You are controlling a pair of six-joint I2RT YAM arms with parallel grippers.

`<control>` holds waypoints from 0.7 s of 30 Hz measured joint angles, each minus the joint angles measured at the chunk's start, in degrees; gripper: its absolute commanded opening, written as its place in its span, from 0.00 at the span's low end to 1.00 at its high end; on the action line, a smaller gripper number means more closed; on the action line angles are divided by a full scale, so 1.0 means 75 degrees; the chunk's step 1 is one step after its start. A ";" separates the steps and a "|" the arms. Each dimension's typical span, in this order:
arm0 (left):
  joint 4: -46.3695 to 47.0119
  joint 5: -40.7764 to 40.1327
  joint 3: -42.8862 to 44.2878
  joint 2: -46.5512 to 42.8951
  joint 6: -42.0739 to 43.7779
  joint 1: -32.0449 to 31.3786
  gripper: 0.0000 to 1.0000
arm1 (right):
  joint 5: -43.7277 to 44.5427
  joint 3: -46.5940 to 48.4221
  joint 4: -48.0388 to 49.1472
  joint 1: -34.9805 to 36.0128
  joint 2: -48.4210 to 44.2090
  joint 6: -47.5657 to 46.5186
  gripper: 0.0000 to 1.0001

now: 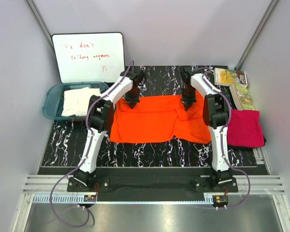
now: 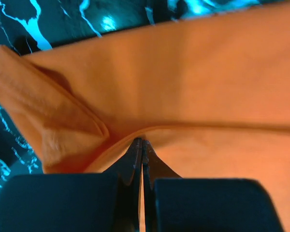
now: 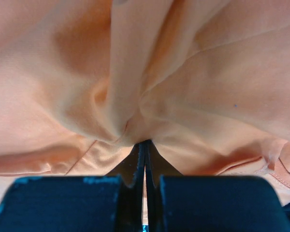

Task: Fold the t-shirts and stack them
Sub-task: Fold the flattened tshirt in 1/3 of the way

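The orange t-shirt (image 1: 154, 121) lies spread on the dark marbled table, its far edge lifted a little. My left gripper (image 1: 131, 103) is shut on the shirt's far left edge; the left wrist view shows its tips (image 2: 141, 143) pinching a fold of orange cloth (image 2: 208, 87). My right gripper (image 1: 187, 106) is shut on the far right part; the right wrist view shows its tips (image 3: 145, 144) biting bunched orange cloth (image 3: 135, 72). A magenta-pink t-shirt (image 1: 245, 128) lies folded at the right. A cream-white t-shirt (image 1: 79, 100) lies in the teal tub (image 1: 52, 99).
A whiteboard (image 1: 88, 56) with red writing leans on the back wall at the left. Colourful booklets (image 1: 235, 84) lie at the far right. The dark marbled table (image 1: 150, 152) shows in front of the orange shirt.
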 measured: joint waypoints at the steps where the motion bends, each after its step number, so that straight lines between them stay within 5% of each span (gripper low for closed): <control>1: -0.0108 -0.0038 0.0163 0.0204 -0.0085 0.0044 0.00 | 0.0012 0.0117 -0.0073 0.0000 0.0067 0.0000 0.00; 6: -0.0743 -0.0114 0.1207 0.0933 -0.0586 0.0356 0.00 | 0.0064 0.1105 -0.0481 0.0000 0.0597 0.0015 0.00; 13: -0.0988 0.0032 0.2154 0.1437 -0.1035 0.0968 0.00 | 0.0023 0.4223 -0.0903 -0.0006 0.2221 0.0125 0.00; 16: -0.0723 0.0309 0.2192 0.1443 -0.1052 0.1221 0.15 | -0.0038 0.4750 -0.0889 -0.0015 0.2486 0.0175 0.00; 20: 0.0070 0.0557 0.1996 0.1247 -0.0752 0.1443 0.54 | -0.0044 0.4395 -0.0685 -0.0020 0.2291 0.0178 0.05; 21: 0.0315 0.0583 0.1696 0.1008 -0.0676 0.1457 0.76 | -0.0012 0.4007 -0.0522 -0.0020 0.2052 0.0178 0.11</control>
